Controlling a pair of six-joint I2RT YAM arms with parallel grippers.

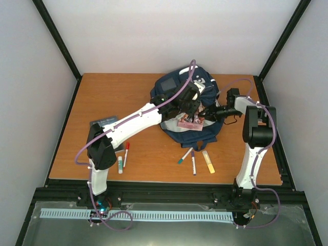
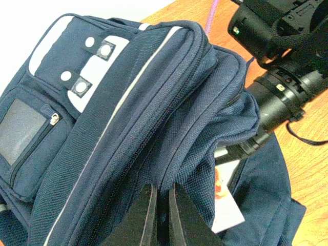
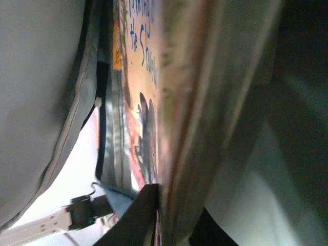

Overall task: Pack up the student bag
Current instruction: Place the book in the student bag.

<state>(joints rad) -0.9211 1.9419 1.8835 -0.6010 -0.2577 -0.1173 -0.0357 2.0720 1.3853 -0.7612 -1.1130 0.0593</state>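
L gripper clamped student bag fabric by the zip; R gripper pinched a book at bag's opening.

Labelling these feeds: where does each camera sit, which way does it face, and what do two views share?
Top external: above and behind the robot, looking down on the table; both arms show.
Left wrist: on the left arm, facing the student bag; left gripper pinches its fabric.
Right wrist: on the right arm, close to a book; right gripper clamps it.
Shared: top and left wrist both show the bag.
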